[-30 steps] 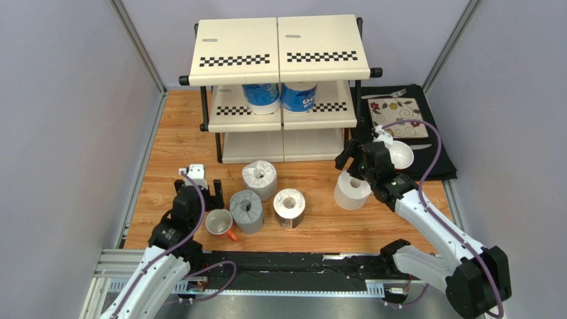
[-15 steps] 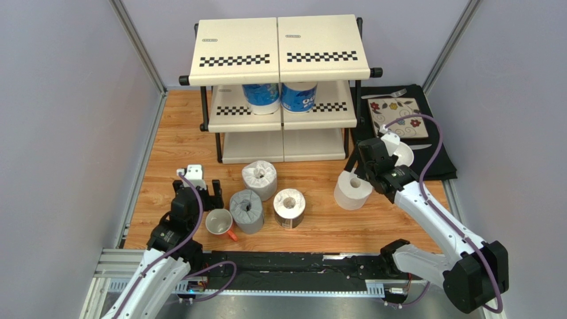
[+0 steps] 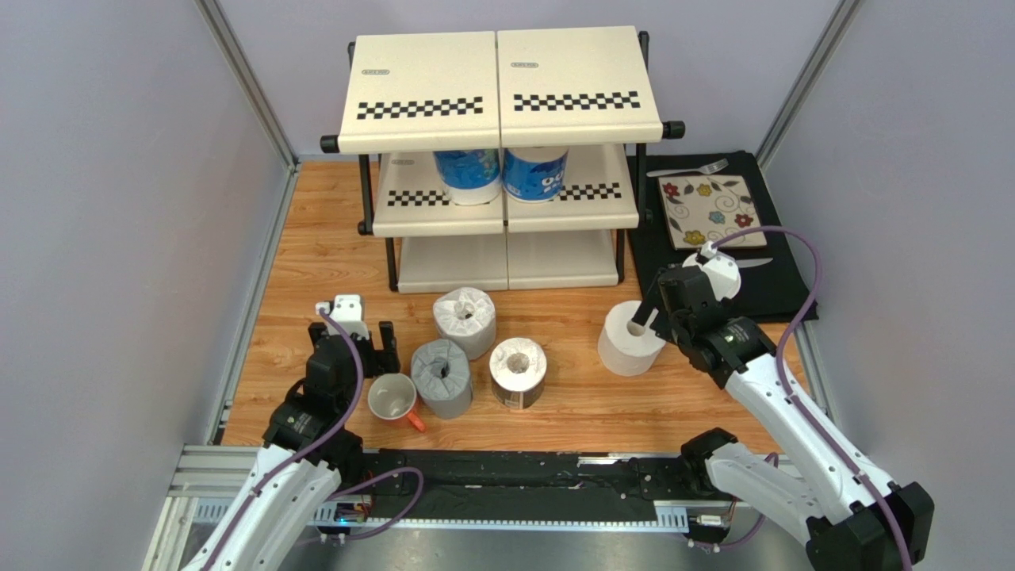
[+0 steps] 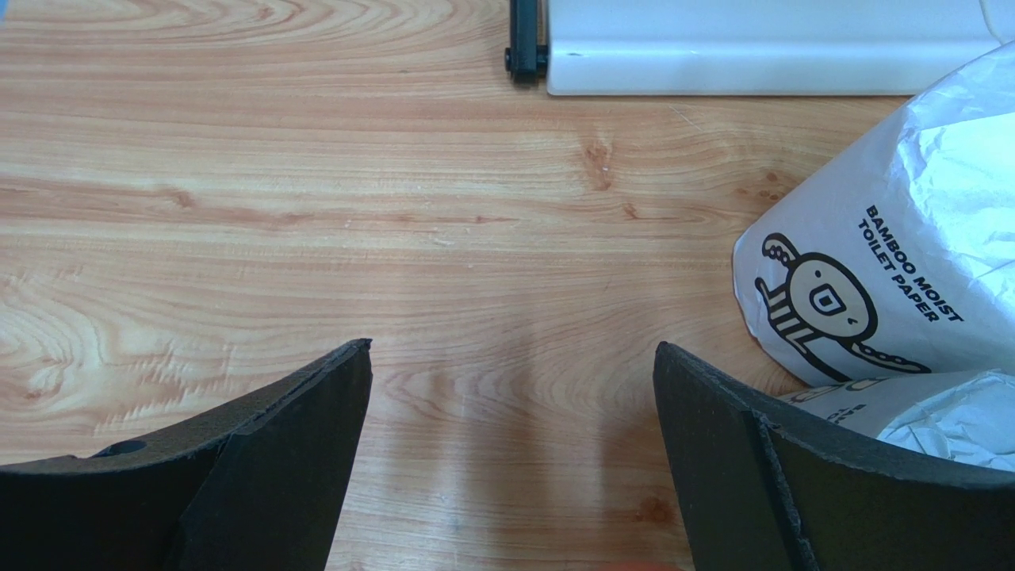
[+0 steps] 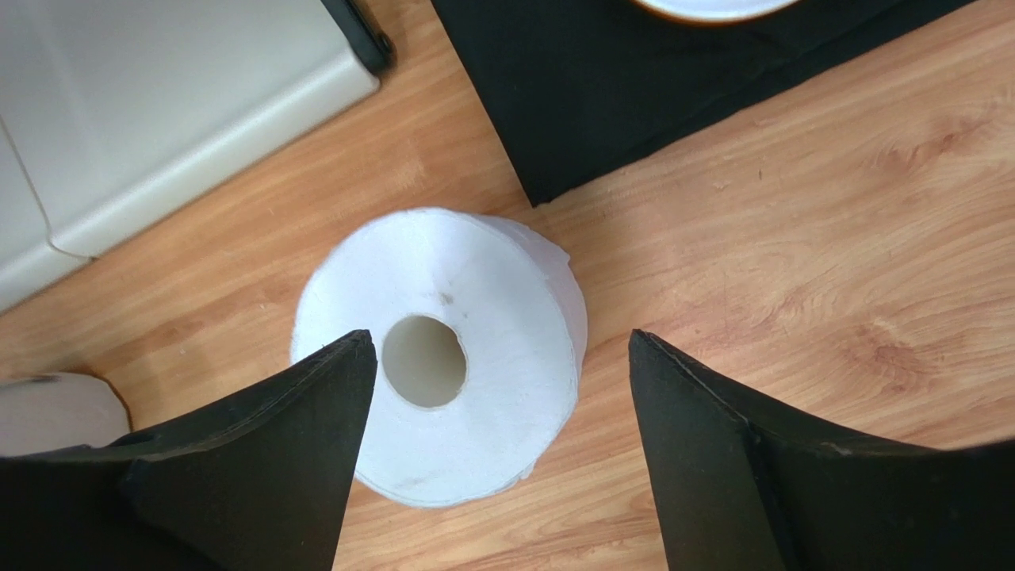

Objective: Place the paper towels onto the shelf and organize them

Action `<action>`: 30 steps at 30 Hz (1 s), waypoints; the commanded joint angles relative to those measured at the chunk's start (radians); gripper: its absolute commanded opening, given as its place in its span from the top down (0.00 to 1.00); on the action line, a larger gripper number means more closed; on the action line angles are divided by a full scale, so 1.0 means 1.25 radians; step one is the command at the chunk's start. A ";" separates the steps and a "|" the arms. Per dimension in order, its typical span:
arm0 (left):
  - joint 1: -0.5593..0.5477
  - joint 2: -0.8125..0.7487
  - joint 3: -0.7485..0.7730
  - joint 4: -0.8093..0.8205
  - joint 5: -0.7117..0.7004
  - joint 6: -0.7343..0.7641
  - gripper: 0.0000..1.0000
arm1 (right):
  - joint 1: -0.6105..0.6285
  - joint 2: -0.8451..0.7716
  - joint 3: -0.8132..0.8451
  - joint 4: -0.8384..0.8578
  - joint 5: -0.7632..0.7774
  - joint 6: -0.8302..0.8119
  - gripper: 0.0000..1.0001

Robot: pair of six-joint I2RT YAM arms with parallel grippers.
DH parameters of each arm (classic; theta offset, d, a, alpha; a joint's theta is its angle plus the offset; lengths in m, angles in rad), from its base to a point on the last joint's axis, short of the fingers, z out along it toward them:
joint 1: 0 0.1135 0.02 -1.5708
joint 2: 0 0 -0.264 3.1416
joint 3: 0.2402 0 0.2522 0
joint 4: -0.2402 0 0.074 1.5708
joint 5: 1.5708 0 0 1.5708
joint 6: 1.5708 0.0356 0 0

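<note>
The shelf (image 3: 500,89) stands at the back, with two blue-printed paper towels (image 3: 467,173) (image 3: 534,170) on its middle tier. On the table stand a white wrapped roll (image 3: 464,319) (image 4: 882,274), a grey roll (image 3: 442,375), a dark-wrapped roll (image 3: 518,371) and a plain white roll (image 3: 629,338) (image 5: 441,357). My right gripper (image 3: 651,318) (image 5: 500,338) hovers open above the plain white roll, its left finger over the roll's top and its right finger off to the roll's right. My left gripper (image 3: 355,339) (image 4: 510,349) is open over bare wood, left of the white wrapped roll.
A white mug with an orange handle (image 3: 393,399) sits by the grey roll, close to my left arm. A black mat (image 3: 780,280) with a floral tile (image 3: 713,212), a fork and a white bowl (image 3: 724,271) lies at the right of the shelf. Grey walls close in both sides.
My right arm has swung right and nearer, carrying its gripper from the plain white roll's far side to its right edge, jaws slightly narrower. The roll and the left arm have not moved.
</note>
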 commanded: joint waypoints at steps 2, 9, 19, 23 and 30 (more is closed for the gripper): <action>0.001 0.000 0.022 -0.003 -0.012 -0.002 0.04 | -0.003 0.009 -0.032 0.005 -0.043 0.011 0.19; 0.001 0.000 0.023 -0.005 -0.017 0.001 0.04 | -0.002 0.010 -0.055 0.024 -0.068 0.013 0.21; 0.001 -0.003 0.022 -0.007 -0.021 0.001 0.04 | -0.002 0.048 -0.087 0.067 -0.078 0.017 0.27; 0.001 -0.002 0.022 -0.008 -0.022 0.001 0.04 | -0.002 0.051 -0.096 0.084 -0.072 0.017 0.36; 0.001 -0.002 0.023 -0.008 -0.023 0.002 0.04 | -0.002 0.058 -0.104 0.104 -0.062 0.013 0.42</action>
